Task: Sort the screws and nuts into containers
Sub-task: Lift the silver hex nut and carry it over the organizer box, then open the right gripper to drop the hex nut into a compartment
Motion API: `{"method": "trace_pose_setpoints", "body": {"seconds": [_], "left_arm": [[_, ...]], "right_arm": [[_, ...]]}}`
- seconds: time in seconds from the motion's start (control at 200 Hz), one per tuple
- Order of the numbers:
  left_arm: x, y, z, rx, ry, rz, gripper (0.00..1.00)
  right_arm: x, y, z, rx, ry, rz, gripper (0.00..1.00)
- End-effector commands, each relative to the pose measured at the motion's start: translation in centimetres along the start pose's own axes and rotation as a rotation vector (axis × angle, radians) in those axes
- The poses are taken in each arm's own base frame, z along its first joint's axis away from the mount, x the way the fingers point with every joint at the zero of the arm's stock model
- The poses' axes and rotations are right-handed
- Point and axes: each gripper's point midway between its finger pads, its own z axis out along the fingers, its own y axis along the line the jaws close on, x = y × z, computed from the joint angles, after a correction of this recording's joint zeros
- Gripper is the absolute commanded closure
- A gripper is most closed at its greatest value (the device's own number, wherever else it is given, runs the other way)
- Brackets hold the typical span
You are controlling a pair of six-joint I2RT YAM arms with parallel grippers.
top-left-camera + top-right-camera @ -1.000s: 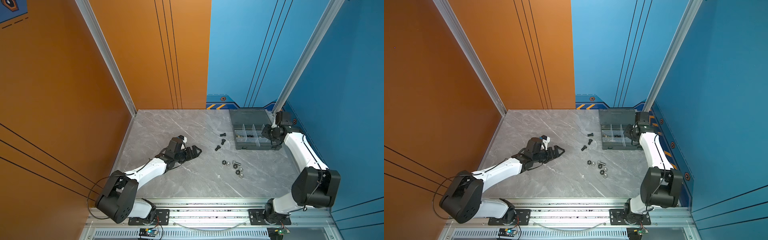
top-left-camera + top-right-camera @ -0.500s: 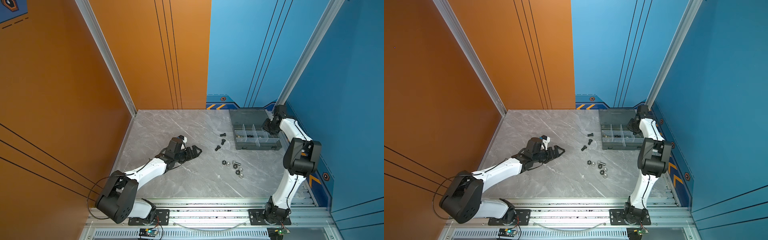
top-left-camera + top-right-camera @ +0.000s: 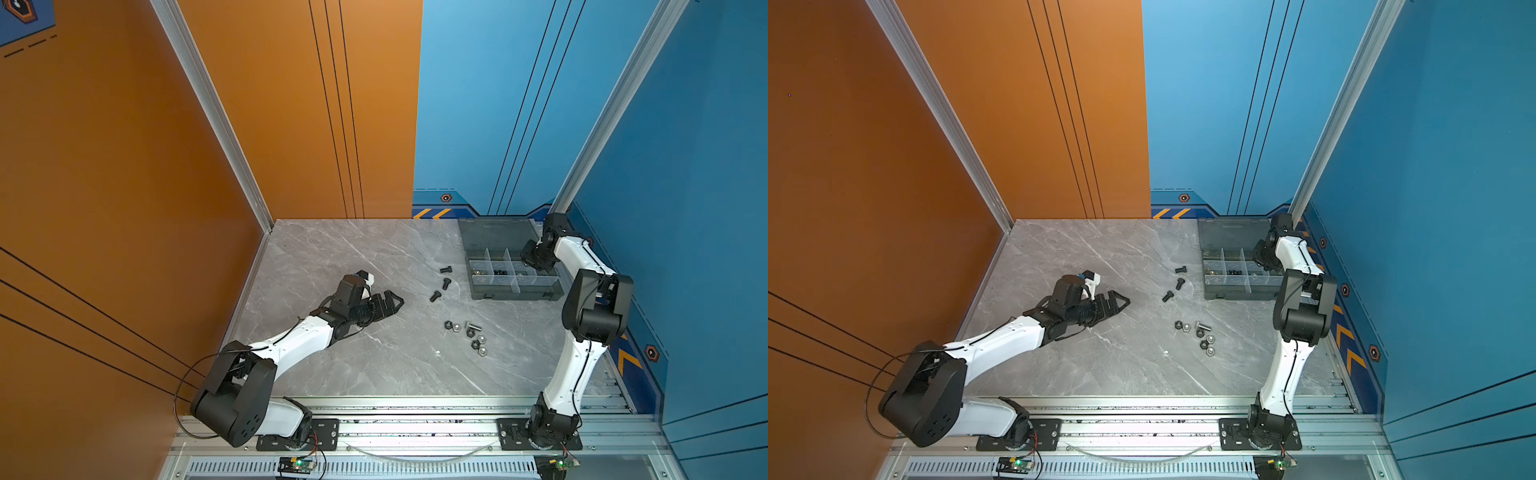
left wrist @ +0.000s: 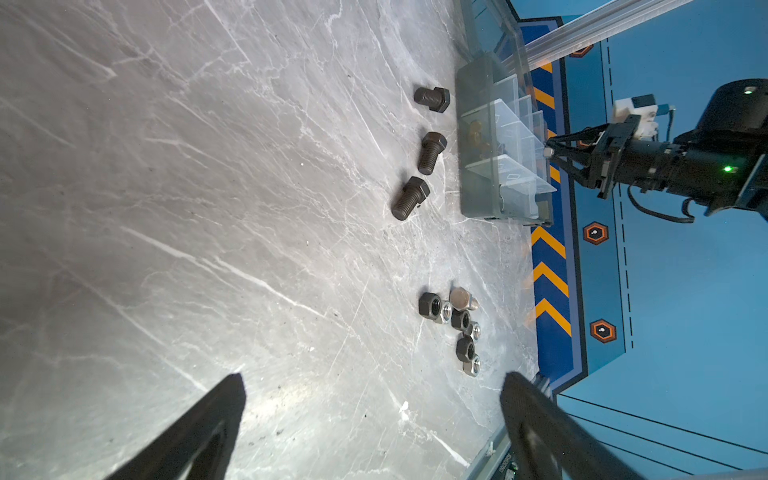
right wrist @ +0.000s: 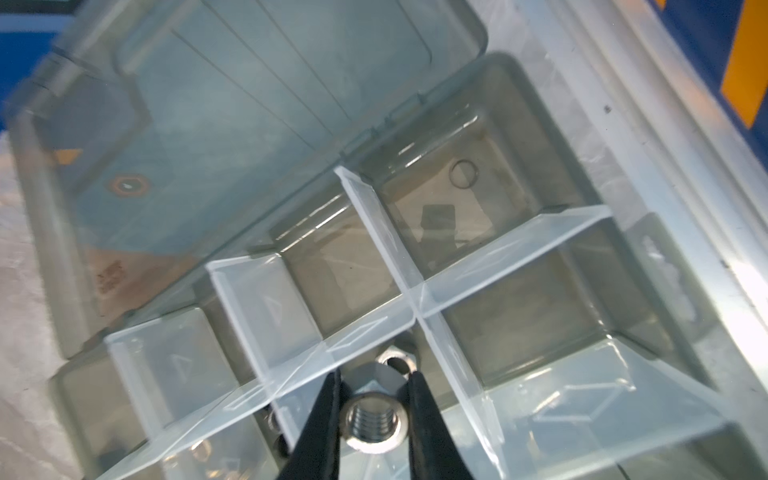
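Three black bolts (image 3: 446, 284) lie loose on the table (image 3: 353, 257), just left of the box (image 3: 515, 293). Nearer my bases sits a cluster of three black nuts (image 4: 430, 305), three silver nuts (image 4: 473, 365) and one silver bolt (image 4: 461, 298), several of them touching. Clear dividers (image 5: 511, 237) split the box into small compartments, which I cannot count in full. A few brass and dark pieces lie in the left ones, too small to number.

The box stands in the far right corner with its lid (image 3: 496, 232) laid flat behind it and its right end close to the blue wall (image 3: 685, 208). My right arm is folded close against that wall. Bare marble runs between my left gripper (image 3: 397, 301) and the bolts.

My left gripper lies low over the table, jaws spread wide, holding nothing. My right gripper (image 5: 374, 376) hangs over the box beside a crossing of dividers. Its jaws are drawn narrow onto the held nut (image 5: 372, 419), a silver one pinched by its sides. At least one more silver piece (image 5: 397, 357) lies in the compartment below.
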Motion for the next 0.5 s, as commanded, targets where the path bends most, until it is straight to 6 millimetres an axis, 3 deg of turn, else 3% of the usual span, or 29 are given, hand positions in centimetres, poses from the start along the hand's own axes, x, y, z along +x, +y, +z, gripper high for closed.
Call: {"method": "trace_pose_setpoints", "body": {"seconds": [0.0,0.15,0.245,0.355,0.496], "left_arm": [[0.2,0.3,0.2,0.011,0.014,-0.007,0.02],[0.1,0.3,0.1,0.012,0.011,-0.008,0.02],[0.1,0.3,0.1,0.012,0.012,-0.010,0.02],[0.1,0.3,0.1,0.014,0.012,-0.010,0.02],[0.1,0.3,0.0,0.015,0.012,-0.009,0.02]], "right_arm": [[0.5,-0.3,0.8,0.008,0.033,-0.015,0.96],[0.6,-0.3,1.1,0.008,0.039,-0.012,0.87],[0.4,-0.1,0.9,0.003,0.037,-0.015,0.71],[0.1,0.1,0.1,-0.005,0.024,-0.020,0.59],[-0.3,0.6,-1.7,-0.026,0.006,-0.026,0.53]]}}
